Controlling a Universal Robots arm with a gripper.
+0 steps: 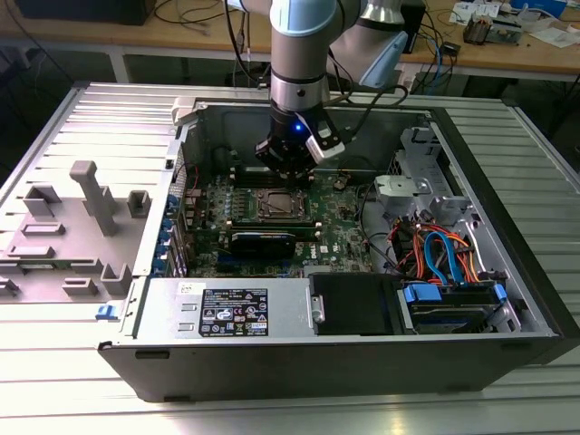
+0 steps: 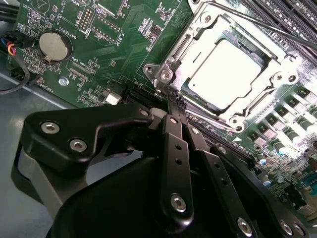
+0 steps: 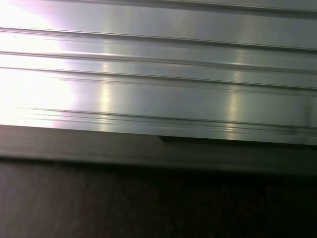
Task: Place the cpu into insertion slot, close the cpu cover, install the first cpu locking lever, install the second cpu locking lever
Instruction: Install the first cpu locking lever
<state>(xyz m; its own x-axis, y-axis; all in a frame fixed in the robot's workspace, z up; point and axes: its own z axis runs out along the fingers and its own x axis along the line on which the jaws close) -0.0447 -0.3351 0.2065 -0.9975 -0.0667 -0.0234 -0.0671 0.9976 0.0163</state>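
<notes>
The cpu (image 2: 230, 67) lies flat in the insertion slot (image 1: 275, 205), its dull silver top showing brightly. The cpu cover (image 2: 205, 25), a silver frame, lies down around the chip. A thin metal lever rod (image 2: 267, 29) runs along one side of the socket. My gripper (image 2: 174, 101) is shut, with nothing visible between its black fingers (image 2: 176, 148). Its tips stand right at one corner of the socket, beside a corner screw (image 2: 166, 75). In the exterior view the gripper (image 1: 288, 177) hangs just above the socket's far edge, inside the open computer case (image 1: 507, 272).
Long black memory slots (image 2: 292, 20) flank the socket, and a coin battery (image 2: 52, 44) sits on the green board. A black card (image 1: 263, 241), a power supply (image 1: 227, 308) and a drive bay with blue and orange cables (image 1: 444, 254) fill the case. Grey fixtures (image 1: 91, 199) stand on the ribbed table.
</notes>
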